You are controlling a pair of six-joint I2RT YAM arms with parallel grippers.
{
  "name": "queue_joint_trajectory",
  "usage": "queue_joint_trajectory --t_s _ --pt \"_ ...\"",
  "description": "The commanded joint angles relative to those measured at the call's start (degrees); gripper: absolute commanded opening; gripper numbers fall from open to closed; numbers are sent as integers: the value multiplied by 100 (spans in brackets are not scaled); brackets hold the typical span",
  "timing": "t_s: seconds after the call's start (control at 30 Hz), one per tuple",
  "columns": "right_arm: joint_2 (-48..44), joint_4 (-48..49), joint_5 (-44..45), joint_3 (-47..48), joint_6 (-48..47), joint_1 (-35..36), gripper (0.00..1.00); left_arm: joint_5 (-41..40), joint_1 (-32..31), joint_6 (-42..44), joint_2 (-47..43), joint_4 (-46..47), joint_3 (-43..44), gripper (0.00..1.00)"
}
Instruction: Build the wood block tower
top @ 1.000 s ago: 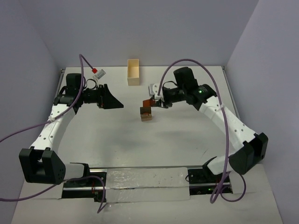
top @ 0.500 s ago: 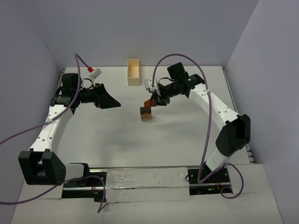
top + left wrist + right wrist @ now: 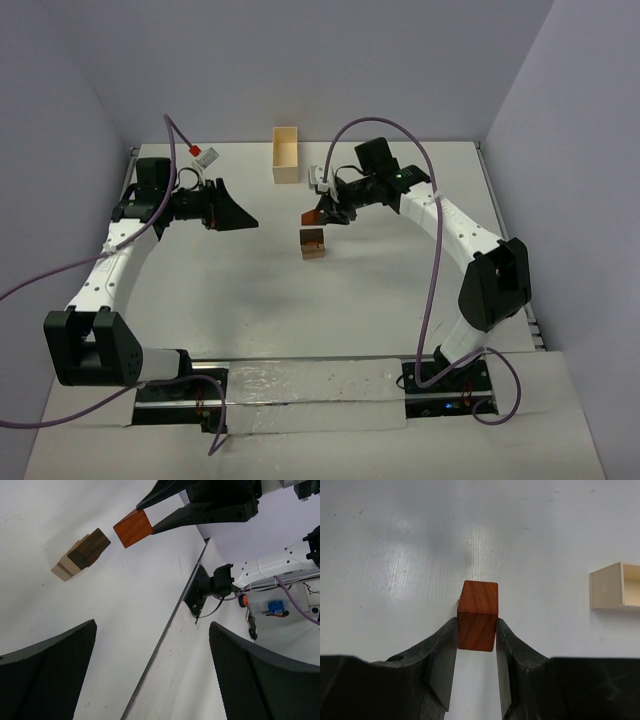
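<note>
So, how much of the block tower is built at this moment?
Done: a small stack stands on the table, a dark block on tan pieces. In hand: the right gripper grips a reddish-brown cube, in the air, not touching the stack. Left to do: set it on top. The left gripper is open and empty.

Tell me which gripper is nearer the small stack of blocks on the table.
Right. The right gripper, shut on a reddish block, hangs close beside the stack without touching it; the left gripper, open, sits well off to the stack's left.
</note>
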Motion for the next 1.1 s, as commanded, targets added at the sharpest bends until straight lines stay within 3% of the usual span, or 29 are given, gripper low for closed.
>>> queue_joint_trajectory --t_s 0.0,1.07 --pt "64 392 -233 -58 23 -44 0 190 39 145 74 4 261 99" --pt "702 313 -248 -46 -217 -40 0 466 83 263 413 -169 409 99"
